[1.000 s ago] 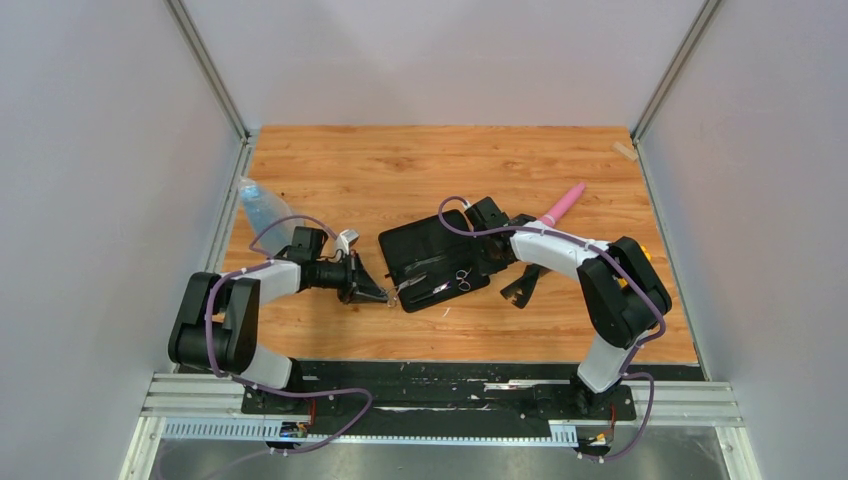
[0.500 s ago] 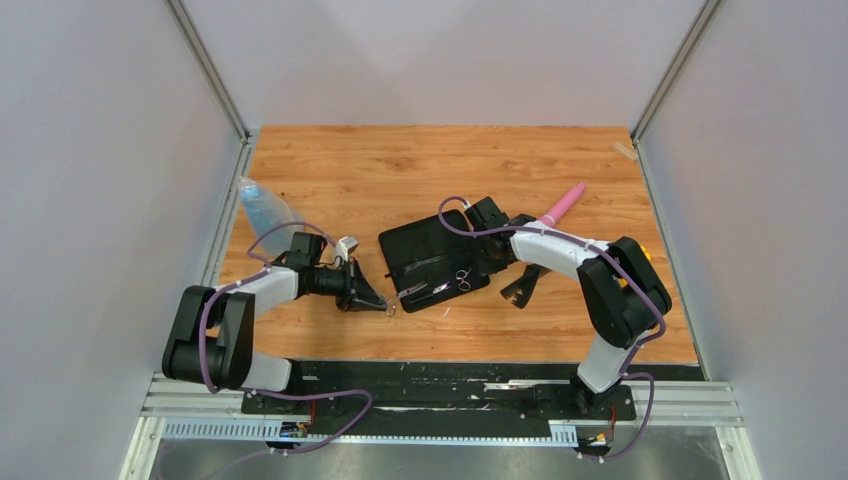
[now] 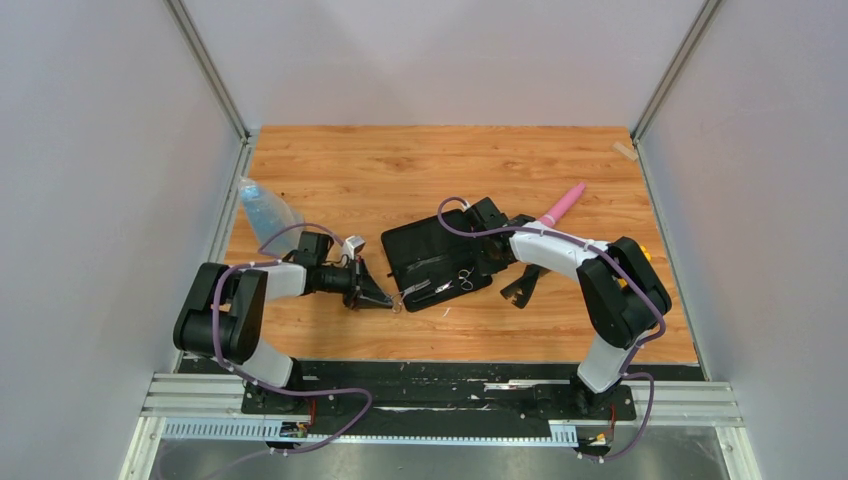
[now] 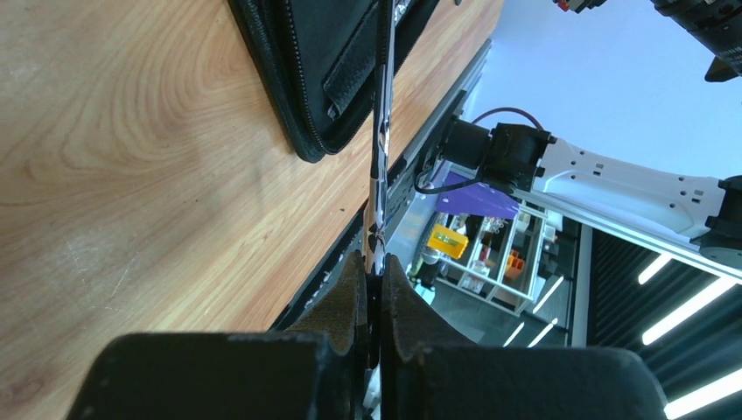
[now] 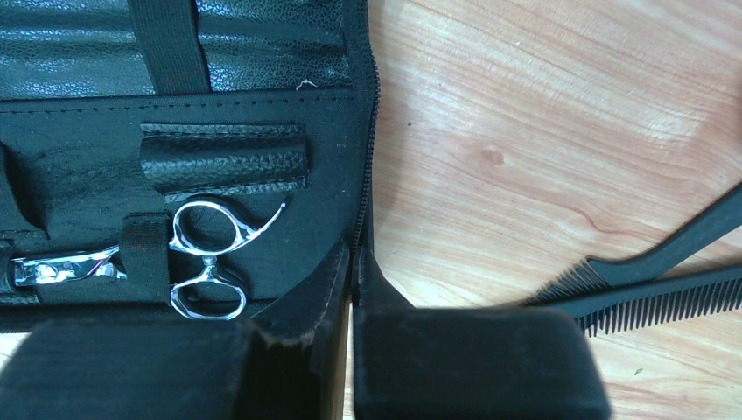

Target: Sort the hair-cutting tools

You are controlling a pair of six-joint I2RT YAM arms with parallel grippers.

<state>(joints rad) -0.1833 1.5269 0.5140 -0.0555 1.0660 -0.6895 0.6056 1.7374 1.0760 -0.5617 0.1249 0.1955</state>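
A black zip case (image 3: 430, 250) lies open at mid-table. One pair of silver scissors (image 3: 463, 280) sits under a strap inside it and also shows in the right wrist view (image 5: 206, 262). My left gripper (image 3: 388, 300) is shut on a second pair of silver scissors (image 4: 378, 175), seen edge-on, with its tips over the case's near-left corner (image 4: 324, 79). My right gripper (image 5: 354, 262) is shut on the case's zipper edge (image 5: 366, 175), at the case's right side in the top view (image 3: 490, 258). Two black combs (image 5: 647, 280) lie on the wood just right of the case (image 3: 520, 285).
A pink tapered tool (image 3: 562, 203) lies behind the right arm. A translucent blue bottle (image 3: 262, 208) lies at the table's left edge. Grey walls close in both sides, and the black base rail (image 3: 440, 385) runs along the near edge.
My left gripper drew back a little to the left with the scissors, then came back toward the case's corner. The right arm has not moved, and the case has shifted slightly to the right.
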